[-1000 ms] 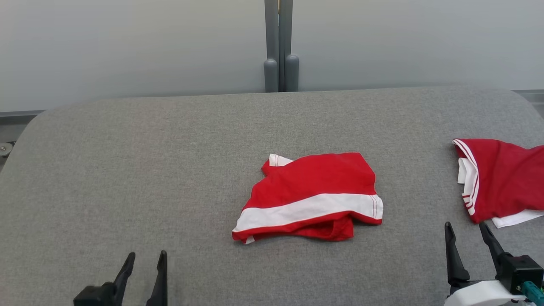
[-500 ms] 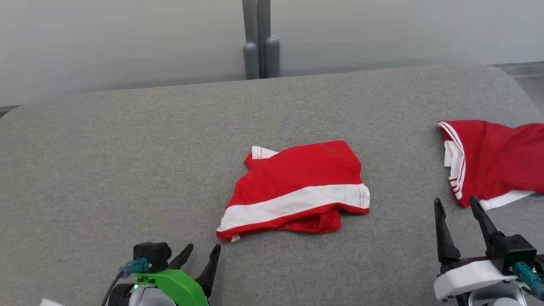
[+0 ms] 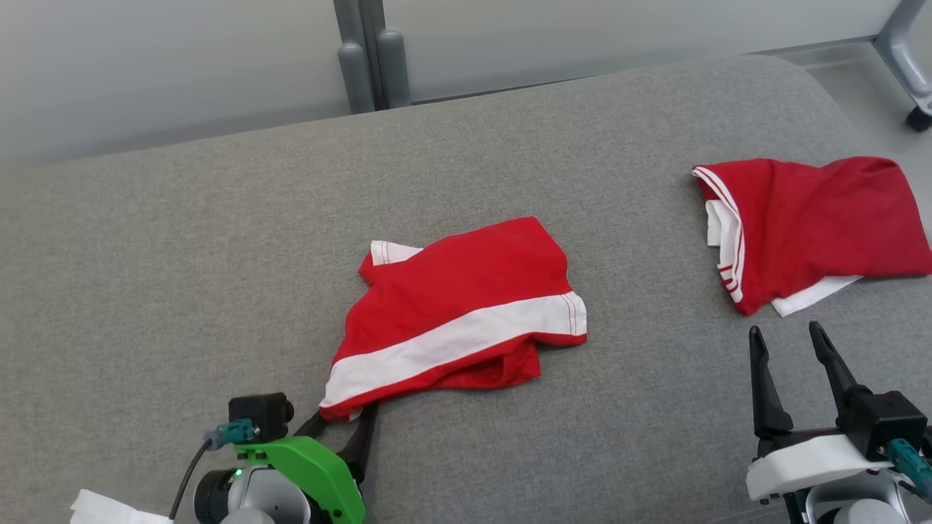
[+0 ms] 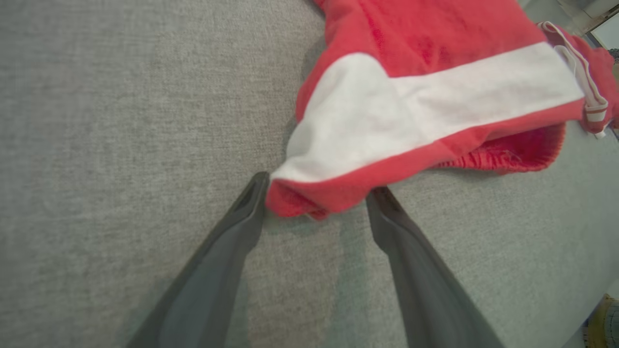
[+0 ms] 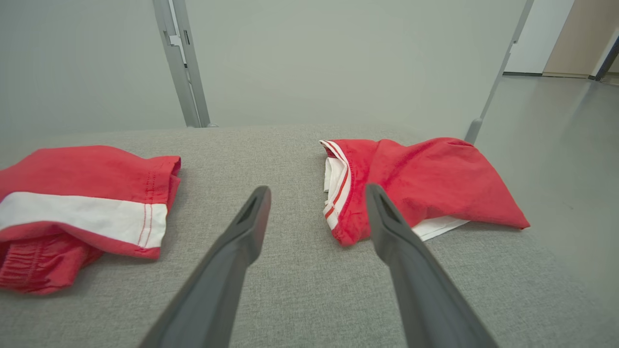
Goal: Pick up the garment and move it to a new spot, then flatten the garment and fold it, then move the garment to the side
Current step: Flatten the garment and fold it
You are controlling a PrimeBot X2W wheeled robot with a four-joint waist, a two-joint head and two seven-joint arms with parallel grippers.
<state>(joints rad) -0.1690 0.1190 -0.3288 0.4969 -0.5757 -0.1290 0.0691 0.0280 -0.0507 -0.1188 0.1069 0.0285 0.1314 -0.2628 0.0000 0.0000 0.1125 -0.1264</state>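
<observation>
**Limp, light cloth: bite deep on the doubled corner**

The garment (image 3: pixel 459 306), red with a white band, lies crumpled in the middle of the surface (image 3: pixel 182 255), one corner pointing toward the near edge. Your left end effector (image 4: pixel 319 187) stands spread wide with that corner between its fingers, nothing clamped yet. Your right end effector (image 3: pixel 784 329) is just as wide and empty, near a second garment (image 3: pixel 808 225) by the right edge. Expect soft, light fabric that sags and unfolds once lifted; it is not fragile. The corner looks layered, so close over every layer at the hem. A shallow pinch would likely slip off.
</observation>
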